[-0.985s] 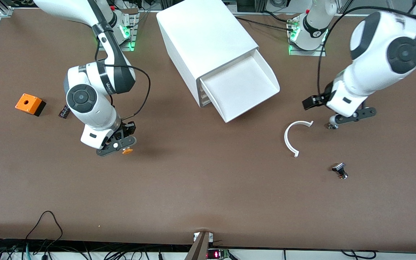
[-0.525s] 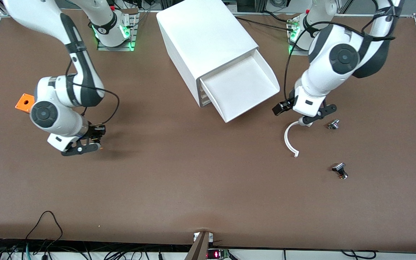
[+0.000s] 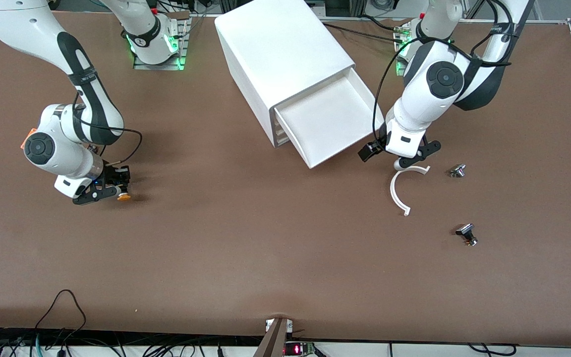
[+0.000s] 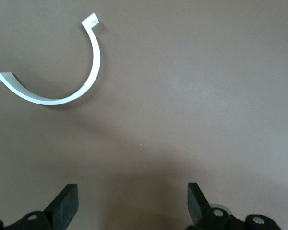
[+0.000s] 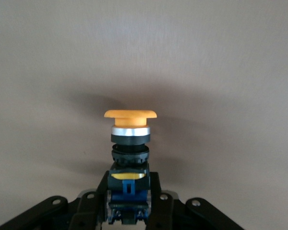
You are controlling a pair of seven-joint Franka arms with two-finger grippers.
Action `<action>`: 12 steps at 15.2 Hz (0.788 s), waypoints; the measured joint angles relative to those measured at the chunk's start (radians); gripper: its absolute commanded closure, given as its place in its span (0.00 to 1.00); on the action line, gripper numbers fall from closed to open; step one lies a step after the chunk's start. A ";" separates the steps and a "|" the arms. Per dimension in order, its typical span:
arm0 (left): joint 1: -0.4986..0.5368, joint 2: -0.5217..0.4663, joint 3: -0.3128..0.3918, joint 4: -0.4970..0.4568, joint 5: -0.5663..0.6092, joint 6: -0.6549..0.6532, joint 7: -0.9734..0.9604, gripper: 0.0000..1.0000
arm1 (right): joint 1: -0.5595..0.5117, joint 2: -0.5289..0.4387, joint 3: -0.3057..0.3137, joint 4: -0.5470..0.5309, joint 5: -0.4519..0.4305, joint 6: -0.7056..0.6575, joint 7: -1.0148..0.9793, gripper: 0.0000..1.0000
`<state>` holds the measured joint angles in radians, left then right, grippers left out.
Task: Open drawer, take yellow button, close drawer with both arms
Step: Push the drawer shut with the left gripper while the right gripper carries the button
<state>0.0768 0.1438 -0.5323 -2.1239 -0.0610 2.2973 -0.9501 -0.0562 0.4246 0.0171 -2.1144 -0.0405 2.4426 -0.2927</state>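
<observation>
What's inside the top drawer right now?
The open drawer shows only its bare white floor; nothing lies in the part that sticks out. The stretch inside the cabinet is covered, so whatever lies there cannot be seen.

Button point(image 5: 130, 128) orange cap, blk/blue body; drawer point(image 3: 332, 121) white.

The orange cube point(image 3: 27, 138) is almost wholly hidden by the right arm point(image 3: 62, 148). In the wrist views both grippers' fingers point(image 4: 67, 201) are cut off by the edge. The two small silver-black parts point(image 3: 466, 234) are perhaps too small to identify.
</observation>
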 measured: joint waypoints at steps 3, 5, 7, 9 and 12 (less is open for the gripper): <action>-0.004 0.007 -0.044 -0.026 0.000 0.017 -0.047 0.00 | -0.014 -0.001 0.003 -0.071 -0.004 0.106 -0.038 0.65; -0.006 0.007 -0.084 -0.031 0.000 0.013 -0.075 0.00 | -0.022 -0.009 0.004 -0.099 -0.005 0.144 -0.076 0.36; -0.008 0.007 -0.123 -0.034 0.000 0.003 -0.090 0.00 | -0.028 -0.011 0.004 -0.107 -0.005 0.148 -0.089 0.00; -0.008 0.007 -0.154 -0.045 0.000 0.000 -0.092 0.00 | -0.032 -0.020 0.006 -0.106 -0.005 0.143 -0.092 0.00; -0.009 0.007 -0.220 -0.068 -0.059 -0.002 -0.094 0.00 | -0.033 -0.046 0.010 -0.071 -0.005 0.061 -0.092 0.00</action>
<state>0.0683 0.1506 -0.7522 -2.1916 -0.1199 2.2956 -1.0444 -0.0889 0.3791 0.0267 -2.1856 -0.0457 2.5041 -0.3850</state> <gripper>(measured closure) 0.000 0.150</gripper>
